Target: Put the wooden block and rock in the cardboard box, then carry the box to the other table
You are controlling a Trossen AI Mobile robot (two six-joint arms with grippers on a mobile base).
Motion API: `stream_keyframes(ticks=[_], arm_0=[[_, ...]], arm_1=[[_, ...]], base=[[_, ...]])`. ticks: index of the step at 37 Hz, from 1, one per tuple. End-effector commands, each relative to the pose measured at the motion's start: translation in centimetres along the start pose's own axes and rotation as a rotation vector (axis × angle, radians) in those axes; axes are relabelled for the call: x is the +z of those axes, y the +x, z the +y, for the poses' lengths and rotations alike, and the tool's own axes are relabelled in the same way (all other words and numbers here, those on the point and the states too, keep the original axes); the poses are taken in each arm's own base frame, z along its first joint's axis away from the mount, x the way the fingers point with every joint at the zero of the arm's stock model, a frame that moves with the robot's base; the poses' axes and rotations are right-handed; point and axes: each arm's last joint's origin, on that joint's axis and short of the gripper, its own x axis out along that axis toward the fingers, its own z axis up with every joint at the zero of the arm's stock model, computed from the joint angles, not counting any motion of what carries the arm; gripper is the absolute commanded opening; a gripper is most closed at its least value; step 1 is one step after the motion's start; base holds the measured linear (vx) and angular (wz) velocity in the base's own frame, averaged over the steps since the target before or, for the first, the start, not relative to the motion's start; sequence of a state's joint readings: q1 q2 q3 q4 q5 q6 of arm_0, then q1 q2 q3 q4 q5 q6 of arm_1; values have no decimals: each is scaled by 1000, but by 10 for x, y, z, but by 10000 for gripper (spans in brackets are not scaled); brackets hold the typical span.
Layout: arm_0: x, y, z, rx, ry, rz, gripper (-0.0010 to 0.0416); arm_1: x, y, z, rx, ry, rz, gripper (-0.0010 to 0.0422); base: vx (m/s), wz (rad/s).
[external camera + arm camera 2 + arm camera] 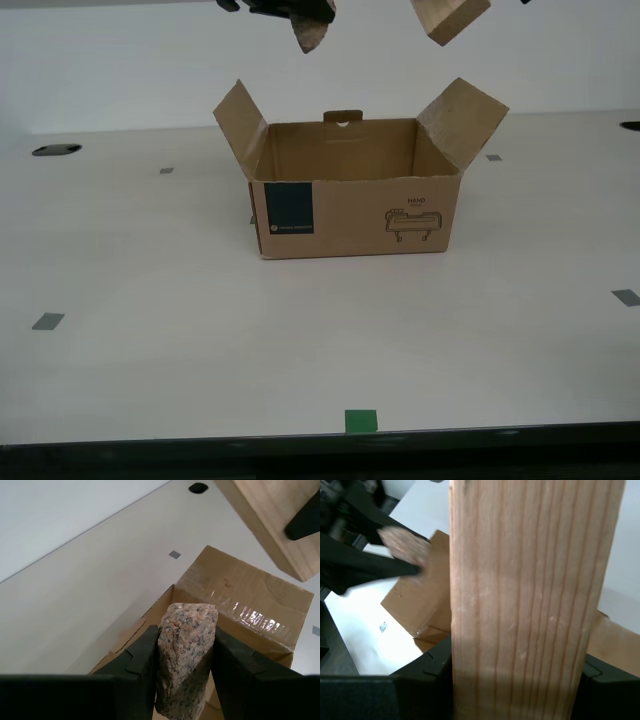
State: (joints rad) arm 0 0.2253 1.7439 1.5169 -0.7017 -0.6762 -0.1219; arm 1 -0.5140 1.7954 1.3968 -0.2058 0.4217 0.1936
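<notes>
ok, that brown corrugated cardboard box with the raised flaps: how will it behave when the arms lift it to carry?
The brown corrugated cardboard box probably weighs little, so it may slide if nudged on the smooth white tabletop. Its thin walls and raised flaps will likely flex under a squeeze. Once the speckled pinkish rock and pale wooden block go in, it should sit steadier.

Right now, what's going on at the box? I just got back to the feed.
Both items are in the air above the open cardboard box, which sits empty on the white table. My second gripper is clamped on the rock, over the box's side toward the exterior view's left. My first gripper holds the wooden block over the side toward that view's right. Nothing has been dropped in yet.
</notes>
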Motion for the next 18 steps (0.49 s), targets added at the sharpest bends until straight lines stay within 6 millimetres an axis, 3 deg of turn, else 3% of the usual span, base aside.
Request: stream_keyframes(ticks=[1, 18], arm_0=[[0, 11, 5, 23, -52, -24, -1], [-30, 43, -2, 41, -96, -40, -1]], arm_1=[[-5, 7, -6, -14, 17, -48, -1], [-38, 18, -14, -62, 67, -24, -1]], base=[[0, 0], [0, 0]])
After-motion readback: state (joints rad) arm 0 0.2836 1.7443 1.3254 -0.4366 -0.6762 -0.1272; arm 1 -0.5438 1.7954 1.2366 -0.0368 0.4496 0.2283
